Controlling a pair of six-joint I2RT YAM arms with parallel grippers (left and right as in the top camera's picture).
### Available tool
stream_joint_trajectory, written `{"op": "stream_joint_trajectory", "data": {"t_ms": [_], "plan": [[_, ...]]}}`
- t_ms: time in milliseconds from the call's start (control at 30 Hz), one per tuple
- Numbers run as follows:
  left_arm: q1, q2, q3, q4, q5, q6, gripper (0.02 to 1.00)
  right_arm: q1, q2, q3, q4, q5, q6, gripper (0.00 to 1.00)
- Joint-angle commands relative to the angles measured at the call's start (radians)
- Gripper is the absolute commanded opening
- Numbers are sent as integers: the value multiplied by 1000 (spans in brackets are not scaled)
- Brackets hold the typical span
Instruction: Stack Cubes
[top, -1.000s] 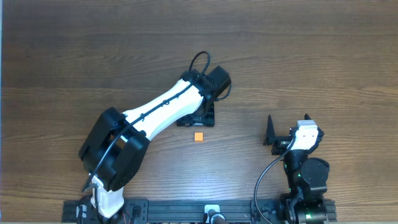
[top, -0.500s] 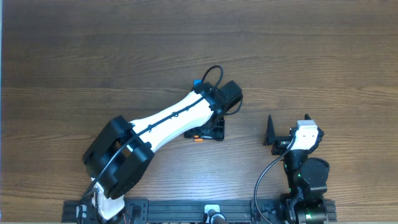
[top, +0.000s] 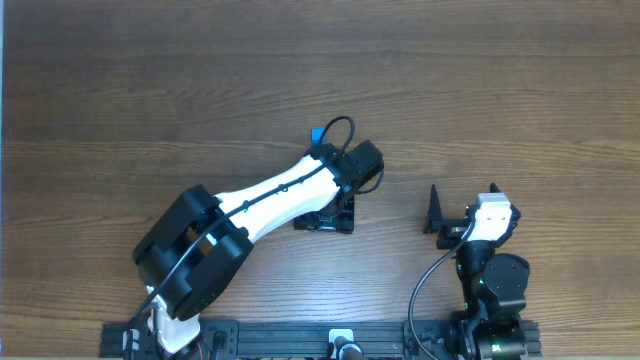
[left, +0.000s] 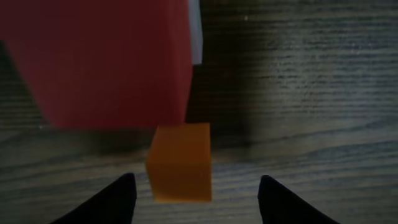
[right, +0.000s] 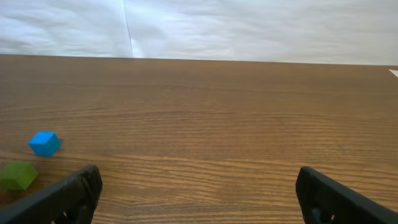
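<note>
Left claw (left: 196, 182) now astride orange cube (left: 180, 163) — side gaps

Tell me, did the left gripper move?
Yes. The left gripper slid toward the arm bases, ending lower than the parked right gripper, over the orange cube.

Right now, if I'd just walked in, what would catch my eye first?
The white left arm is stretched over the middle of the table, its open left gripper straddling a small orange cube, with a red block next to it. Farther off lie a blue cube and a green cube.
</note>
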Motion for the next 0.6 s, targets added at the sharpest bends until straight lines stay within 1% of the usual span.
{"op": "stream_joint_trajectory", "data": {"t_ms": [33,167,233,400,467,600], "plan": [[8,-24,-30,22,10,-12,614,6,-5,-6,-2,-8,-4,991],[11,-24,-36,28,10,-12,606,6,-5,-6,-2,-8,-4,991],[15,-24,-37,28,10,-12,577,6,-5,-6,-2,-8,-4,993],[20,-24,-39,29,10,-12,340,6,-5,-6,-2,-8,-4,993],[23,-24,-39,30,10,-12,308,6,-5,-6,-2,-8,-4,993],[29,-24,-40,31,8,-12,185,6,-5,-6,-2,-8,-4,993]]}}
